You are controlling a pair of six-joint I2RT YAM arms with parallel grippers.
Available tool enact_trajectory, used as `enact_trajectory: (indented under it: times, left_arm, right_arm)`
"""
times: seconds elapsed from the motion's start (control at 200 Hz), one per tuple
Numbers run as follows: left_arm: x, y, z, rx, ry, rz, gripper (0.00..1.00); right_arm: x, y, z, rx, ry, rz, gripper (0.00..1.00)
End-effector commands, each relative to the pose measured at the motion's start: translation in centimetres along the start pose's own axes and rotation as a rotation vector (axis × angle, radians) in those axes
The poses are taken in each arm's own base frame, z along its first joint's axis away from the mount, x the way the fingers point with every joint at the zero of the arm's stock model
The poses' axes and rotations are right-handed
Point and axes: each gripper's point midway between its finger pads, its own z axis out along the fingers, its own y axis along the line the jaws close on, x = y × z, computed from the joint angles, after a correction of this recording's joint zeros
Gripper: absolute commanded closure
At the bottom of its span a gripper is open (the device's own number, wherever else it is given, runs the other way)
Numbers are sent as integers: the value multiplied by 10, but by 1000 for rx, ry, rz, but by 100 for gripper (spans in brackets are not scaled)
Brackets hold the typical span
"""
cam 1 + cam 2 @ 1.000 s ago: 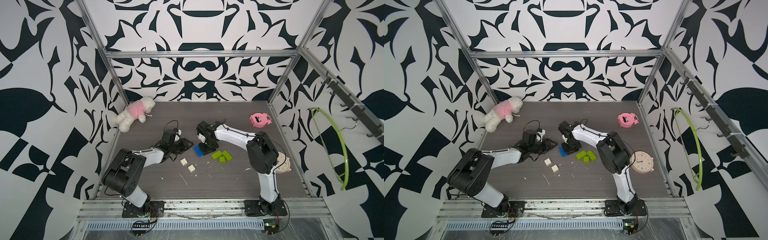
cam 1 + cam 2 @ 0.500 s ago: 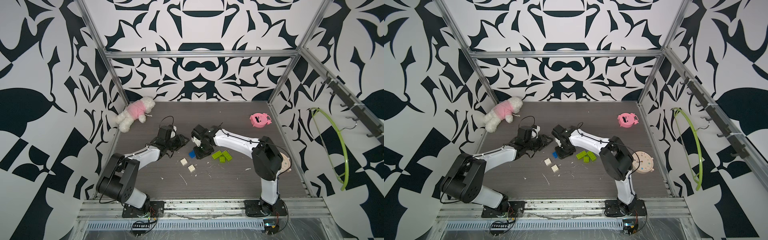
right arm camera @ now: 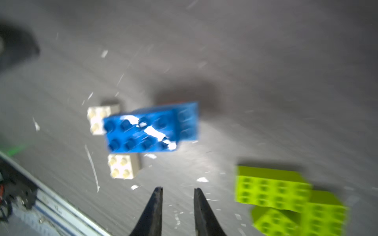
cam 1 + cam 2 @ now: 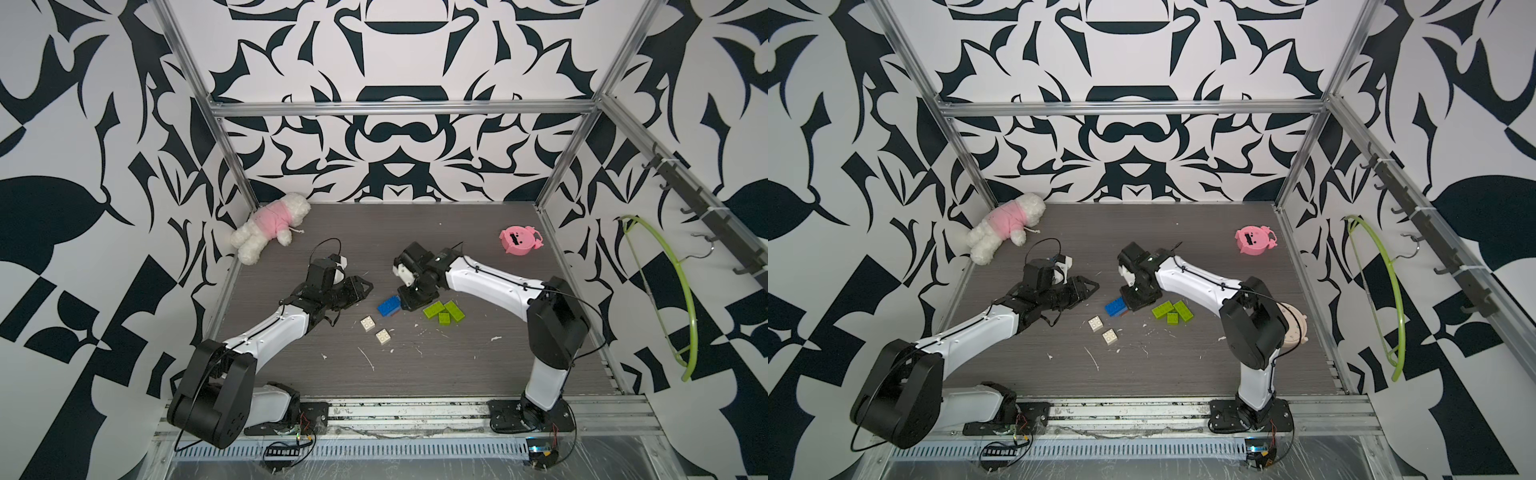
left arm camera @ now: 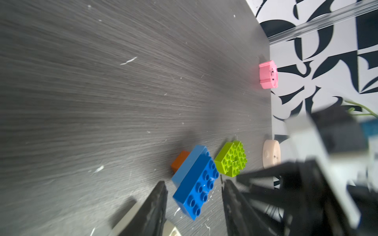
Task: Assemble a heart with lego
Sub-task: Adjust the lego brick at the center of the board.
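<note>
Two blue lego bricks [image 4: 388, 306] sit stacked on an orange one [image 5: 180, 161] in the middle of the floor. Three lime-green bricks [image 4: 444, 311] lie bunched just to their right, and two white squares [image 4: 368, 323] [image 4: 383, 336] lie in front. No heart shape is in view. My left gripper [image 5: 194, 182] is open, held above the floor, its tips to the left of the blue stack without touching it. My right gripper [image 3: 178, 189] hangs over the stack's right end [image 4: 409, 301], jaws a narrow gap apart with nothing between them.
A pink-and-white plush toy [image 4: 270, 224] lies at the back left and a pink pig-faced toy [image 4: 517, 241] at the back right. A beige round disc [image 4: 1293, 328] sits behind the right arm. A green hoop [image 4: 673, 291] hangs on the right wall. White crumbs dot the floor.
The blue stack has slid a little to the left and toward the front. My right gripper followed it, and both arms now stretch flatter over the floor.
</note>
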Motion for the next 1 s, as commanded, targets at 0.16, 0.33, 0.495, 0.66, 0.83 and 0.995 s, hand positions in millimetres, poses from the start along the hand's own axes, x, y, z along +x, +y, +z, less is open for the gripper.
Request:
enact_trajectory:
  times: [0.16, 0.33, 0.495, 0.66, 0.83, 0.995]
  left_arm:
    - [2, 23, -7, -71, -25, -22, 52]
    - [-3, 21, -15, -71, -59, -19, 52]
    - [-1, 23, -17, -76, -62, -21, 52]
    - [-1, 24, -19, -73, -71, -23, 52]
    - [0, 25, -20, -77, -74, -22, 52]
    - [-2, 25, -20, -83, -76, -19, 51]
  right_arm:
    - [-14, 24, 25, 3, -221, -12, 74]
    - [-26, 30, 33, -24, -292, -6, 74]
    - [-38, 37, 36, -43, -341, 3, 74]
    - [-44, 36, 50, -32, -381, 75, 74]
    - [-46, 44, 47, -55, -392, 64, 74]
    - [-23, 55, 23, -98, -324, -74, 67]
